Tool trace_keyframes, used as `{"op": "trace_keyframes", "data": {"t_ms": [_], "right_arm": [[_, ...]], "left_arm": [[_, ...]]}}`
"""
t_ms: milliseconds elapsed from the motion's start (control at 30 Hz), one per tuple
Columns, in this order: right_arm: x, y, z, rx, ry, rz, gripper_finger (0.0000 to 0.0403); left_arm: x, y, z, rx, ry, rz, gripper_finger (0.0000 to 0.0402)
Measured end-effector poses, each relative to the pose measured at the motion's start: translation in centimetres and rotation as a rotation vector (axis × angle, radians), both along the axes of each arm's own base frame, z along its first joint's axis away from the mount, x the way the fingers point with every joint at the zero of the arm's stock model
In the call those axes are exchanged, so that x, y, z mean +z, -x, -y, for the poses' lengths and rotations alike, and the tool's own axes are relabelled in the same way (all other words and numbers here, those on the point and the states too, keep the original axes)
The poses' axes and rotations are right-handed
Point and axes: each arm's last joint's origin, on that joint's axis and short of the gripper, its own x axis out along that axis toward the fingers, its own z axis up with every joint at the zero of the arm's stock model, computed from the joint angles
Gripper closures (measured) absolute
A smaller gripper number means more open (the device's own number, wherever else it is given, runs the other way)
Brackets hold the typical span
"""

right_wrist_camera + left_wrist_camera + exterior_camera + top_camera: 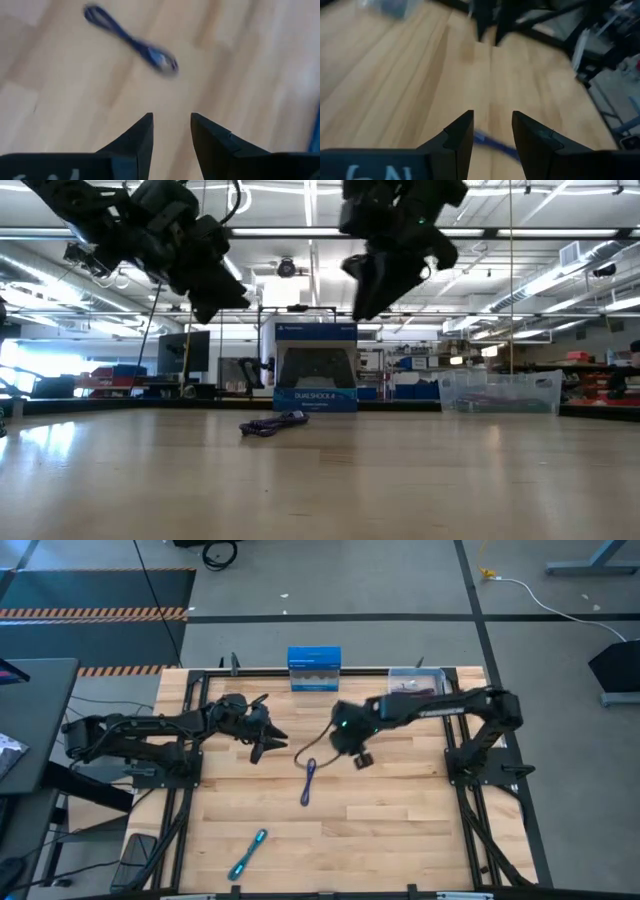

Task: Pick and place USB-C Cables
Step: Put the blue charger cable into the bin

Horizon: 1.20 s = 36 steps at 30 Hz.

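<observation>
Both arms hang above the middle of the table [400, 830] with nothing held. The right gripper [362, 758] hovers just right of a purple cable [309, 780] that lies flat on the wood near the table's centre; its jaws stand apart and empty, and its wrist view shows the cable ahead of the fingertips [145, 125], not between them. The left gripper [262, 745] hovers just left of the same cable, jaws likewise apart and empty, with a blue-purple streak of cable visible between its fingers [462, 132]. A teal cable [247, 854] lies well apart, toward the near left of the table.

The step in hand looks like a reach for the purple cable, and the right arm seems the likelier one to take it. To do it well, the gripper should come directly over the bundle's middle, turn so the jaws straddle the cable across its narrow width, and descend until the tips nearly touch the wood before closing. A thin bundle can slip out if pinched at an end.

A blue box [314, 669] and a clear tray [420, 680] stand at the far edge. The right arm covers part of the tray, but a dark bundle can be seen inside it. Only two cables are in plain sight on the wood. The wrist views are blurred.
</observation>
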Motion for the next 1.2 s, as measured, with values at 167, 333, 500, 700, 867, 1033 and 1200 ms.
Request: {"op": "trace_keyframes", "data": {"t_ms": [167,333,500,700,867,1033,1200], "right_arm": [[-3.6,-2.8,-2.6,0.206,0.065,0.009,0.0265],[-7.2,-4.8,-4.1,0.273,0.149,0.002,0.0266],[-8.3,-6.4,-5.0,0.33,0.177,0.094,0.0265],[-10.7,-7.2,-5.4,0.41,0.206,0.083,0.0265],[-11.6,-7.4,-5.2,0.415,0.185,0.086,0.0266],[-11.5,-8.1,-5.0,0.418,0.168,0.143,0.0266],[-12.2,-8.2,-4.5,0.413,0.154,0.123,0.0266]], "left_arm": [[0.1,1.5,0.4,0.071,-0.01,-0.098,0.026],[0.7,2.4,0.7,0.08,-0.008,-0.105,0.026],[1.1,2.6,0.7,0.08,-0.017,-0.08,0.026],[1.0,2.7,0.7,0.082,-0.012,-0.091,0.026],[0.9,2.7,0.7,0.082,-0.012,-0.093,0.026],[1.0,2.6,0.7,0.082,-0.015,-0.083,0.026],[1.3,2.5,0.7,0.083,-0.024,-0.051,0.026]]}}
